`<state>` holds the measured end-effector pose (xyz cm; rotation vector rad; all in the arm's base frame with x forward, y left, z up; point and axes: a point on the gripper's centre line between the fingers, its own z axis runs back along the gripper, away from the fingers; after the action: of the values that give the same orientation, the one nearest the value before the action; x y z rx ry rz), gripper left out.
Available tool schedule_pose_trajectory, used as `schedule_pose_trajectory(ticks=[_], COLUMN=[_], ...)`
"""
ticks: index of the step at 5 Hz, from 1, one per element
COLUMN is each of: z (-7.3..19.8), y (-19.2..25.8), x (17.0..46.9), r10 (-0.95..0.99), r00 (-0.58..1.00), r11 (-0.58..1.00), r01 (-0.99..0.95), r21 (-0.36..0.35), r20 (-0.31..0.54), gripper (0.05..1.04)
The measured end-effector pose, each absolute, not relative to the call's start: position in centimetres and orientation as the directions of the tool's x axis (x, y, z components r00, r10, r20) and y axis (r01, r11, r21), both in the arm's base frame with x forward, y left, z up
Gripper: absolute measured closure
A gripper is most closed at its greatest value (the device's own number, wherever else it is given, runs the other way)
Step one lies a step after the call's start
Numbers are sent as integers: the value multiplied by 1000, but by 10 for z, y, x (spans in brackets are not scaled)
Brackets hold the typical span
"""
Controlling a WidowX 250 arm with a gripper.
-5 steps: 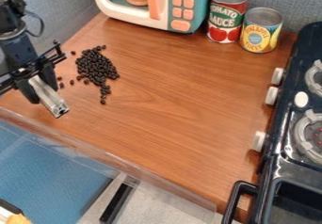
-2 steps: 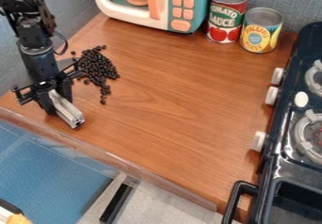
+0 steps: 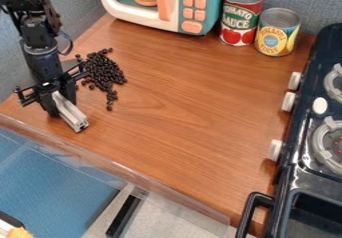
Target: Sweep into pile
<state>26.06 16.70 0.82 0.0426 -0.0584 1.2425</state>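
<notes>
My gripper [image 3: 60,102] hangs over the left front part of the wooden counter, shut on a silver metal bar [image 3: 71,114] that slants down toward the front right. Behind and to the right of it lies a heap of small dark beads [image 3: 103,72], densest in its middle, with a short tail of beads trailing toward the front. A few stray beads lie at the heap's left, close to the gripper, which may hide others. The bar and the heap are apart.
A toy microwave [image 3: 167,4] stands at the back, with a red can [image 3: 241,14] and a yellow can [image 3: 277,32] beside it. The black toy stove [image 3: 300,157] runs along the right side. A clear rail [image 3: 120,169] borders the counter's front edge.
The gripper, holding the bar, has come right and toward the front from the left edge, then shifted very slightly back. The beads look unmoved.
</notes>
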Motion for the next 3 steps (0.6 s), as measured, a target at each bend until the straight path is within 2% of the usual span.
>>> schedule_pose_trajectory(ticks=[3], z=[9], y=[171], x=[279], r10=[938], r00=[343], r11=[344], r01=[-939], r21=[-5], r20=[49], gripper=[701])
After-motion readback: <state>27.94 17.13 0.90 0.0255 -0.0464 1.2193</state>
